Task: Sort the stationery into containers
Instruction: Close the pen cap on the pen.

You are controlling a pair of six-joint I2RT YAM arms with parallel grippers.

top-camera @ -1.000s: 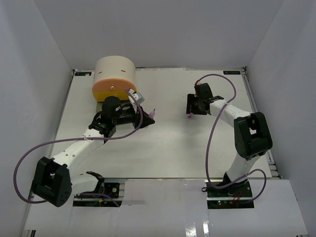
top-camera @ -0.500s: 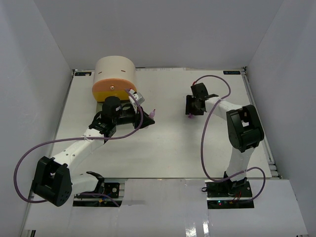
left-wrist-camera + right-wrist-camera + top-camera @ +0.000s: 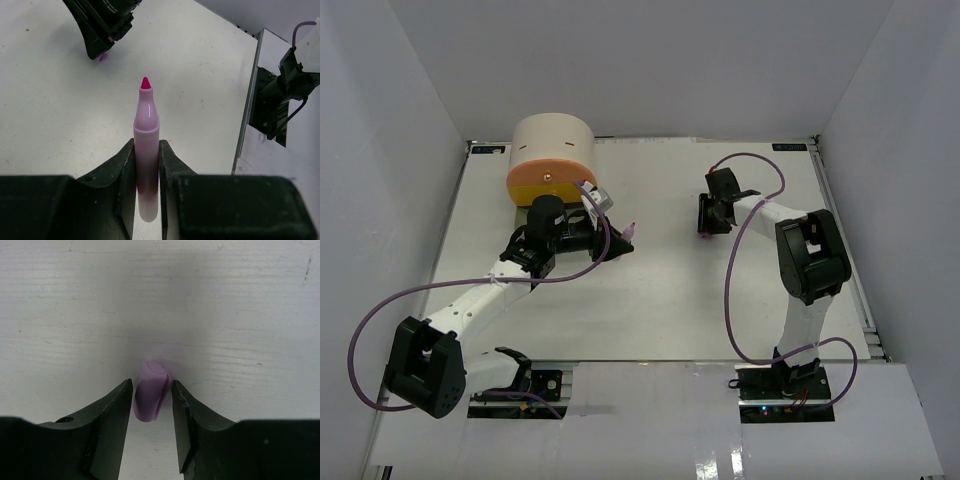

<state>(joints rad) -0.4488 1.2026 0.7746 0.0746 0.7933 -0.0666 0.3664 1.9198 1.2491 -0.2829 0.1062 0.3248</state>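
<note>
My left gripper (image 3: 616, 240) (image 3: 146, 146) is shut on a pale purple marker (image 3: 146, 125) with a bare magenta tip, held above the table and pointing right; it also shows in the top view (image 3: 628, 230). My right gripper (image 3: 705, 228) (image 3: 152, 386) is down at the table with its jaws slightly apart on either side of a small purple marker cap (image 3: 151, 395) that lies on the surface. The beige cabinet (image 3: 553, 140) stands at the back left, its orange drawer (image 3: 530, 186) pulled out, just behind my left wrist. The other stationery is out of view.
In the left wrist view my right gripper's fingers (image 3: 102, 30) and the purple cap (image 3: 103, 57) lie ahead of the marker tip. White walls enclose the table (image 3: 670, 300). A metal rail (image 3: 845, 240) runs along the right edge.
My right arm has swung its elbow inward and the gripper has shifted slightly left over the cap. The left arm and marker have not moved.
</note>
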